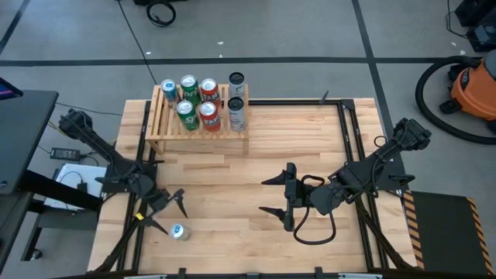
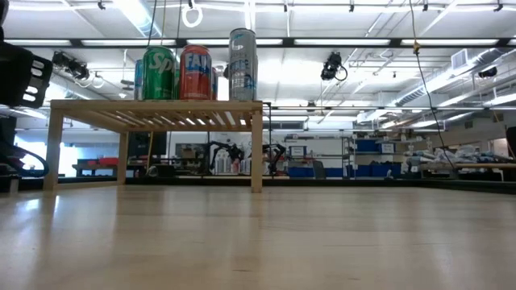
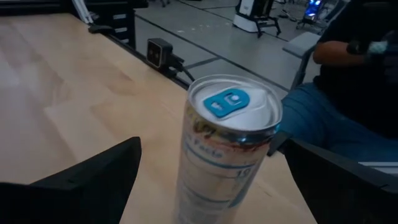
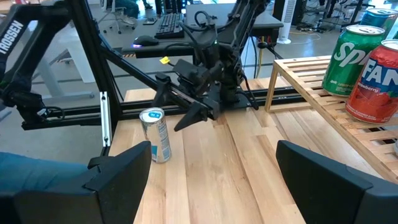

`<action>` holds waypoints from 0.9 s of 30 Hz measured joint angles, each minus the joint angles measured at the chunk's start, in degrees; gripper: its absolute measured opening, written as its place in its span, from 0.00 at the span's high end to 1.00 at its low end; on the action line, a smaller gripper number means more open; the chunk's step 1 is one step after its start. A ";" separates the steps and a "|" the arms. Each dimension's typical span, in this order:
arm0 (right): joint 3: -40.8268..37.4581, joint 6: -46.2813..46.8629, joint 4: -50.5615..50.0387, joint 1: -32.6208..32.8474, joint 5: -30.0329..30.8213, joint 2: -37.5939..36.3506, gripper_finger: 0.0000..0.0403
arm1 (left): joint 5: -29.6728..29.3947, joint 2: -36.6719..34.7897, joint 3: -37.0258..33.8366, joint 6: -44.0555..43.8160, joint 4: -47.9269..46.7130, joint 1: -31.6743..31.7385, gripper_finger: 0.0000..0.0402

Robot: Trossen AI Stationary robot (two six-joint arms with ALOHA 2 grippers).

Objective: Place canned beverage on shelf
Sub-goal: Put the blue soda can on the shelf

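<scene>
A slim white can with a blue tab [image 1: 178, 231] stands upright on its base on the table near the front left; it also shows in the left wrist view [image 3: 227, 149] and the right wrist view [image 4: 155, 134]. My left gripper [image 1: 169, 211] is open just beside it. In the left wrist view its fingers stand on either side of the can, apart from it. The light-wood shelf [image 1: 163, 128] stands at the far left with several cans upright on its slats, green [image 2: 159, 72], red [image 2: 196, 72] and silver [image 2: 242, 64] among them. My right gripper [image 1: 273, 194] is open and empty at mid-table.
Bare wood lies between the shelf and both grippers. A person [image 3: 354, 81] sits just beyond the table's near edge by the can. Black frame rails [image 1: 353, 147] run along the table's sides. A loop of cable [image 1: 314, 232] hangs under my right arm.
</scene>
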 joint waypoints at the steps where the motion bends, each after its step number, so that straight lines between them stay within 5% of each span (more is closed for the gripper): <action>1: 0.00 0.00 0.00 0.02 0.00 0.00 0.12 | 0.00 1.10 0.00 -0.02 1.27 -0.29 0.00; 27: 0.00 -0.01 0.00 0.01 0.00 0.00 0.12 | -2.40 20.58 3.28 1.90 18.11 -1.23 0.00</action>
